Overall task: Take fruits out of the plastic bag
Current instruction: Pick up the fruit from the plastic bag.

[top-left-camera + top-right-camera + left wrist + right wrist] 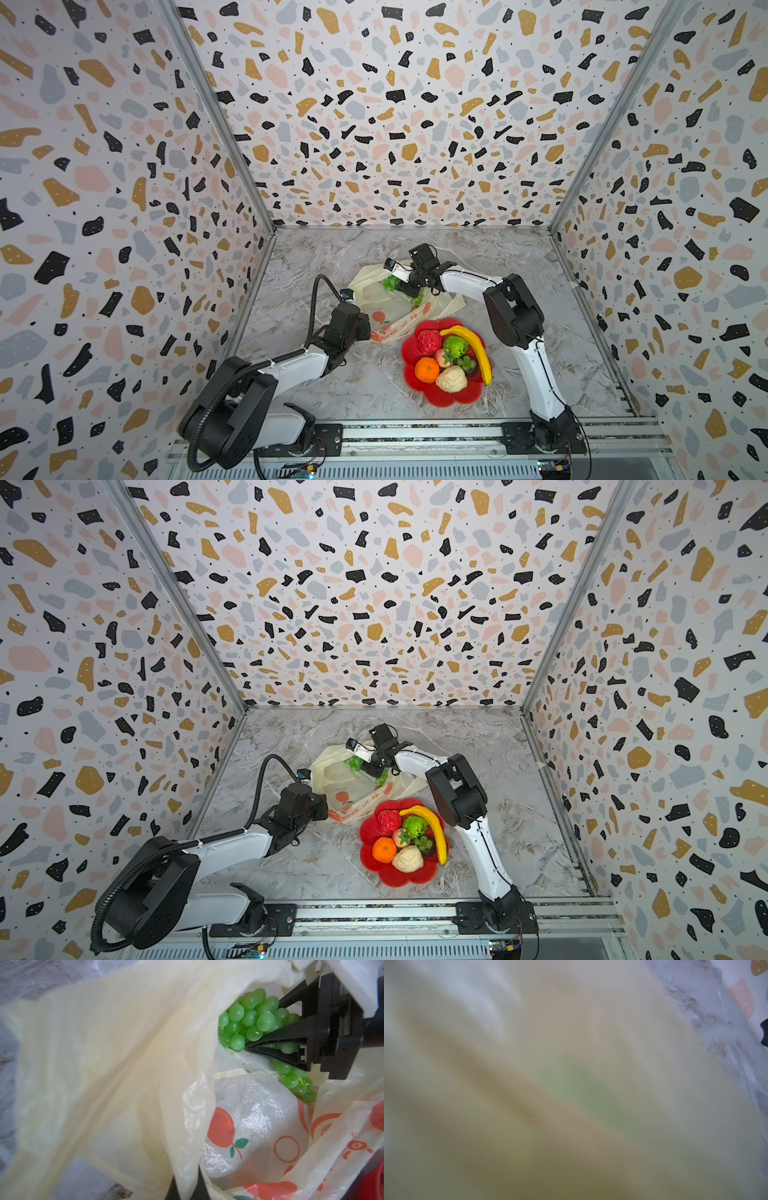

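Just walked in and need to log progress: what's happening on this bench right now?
Two robot arms are emptying a plastic bag of toy fruit. The left gripper pinches the bag's printed end, holding it in place. The right gripper reaches into the bag's mouth, jaws either side of the green grape bunch, apparently gripping it. The red dish beside the bag already holds the other fruits, including a banana and an orange.

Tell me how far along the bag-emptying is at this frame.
Done: the yellow toy banana, round orange fruit and others lie in the red flower-shaped dish. In hand: the left gripper pinches the thin cream plastic bag while fingers of the right gripper straddle the green grape bunch inside it; a firm grip isn't clear. Left: lift that bunch out; no other fruit shows in the bag.
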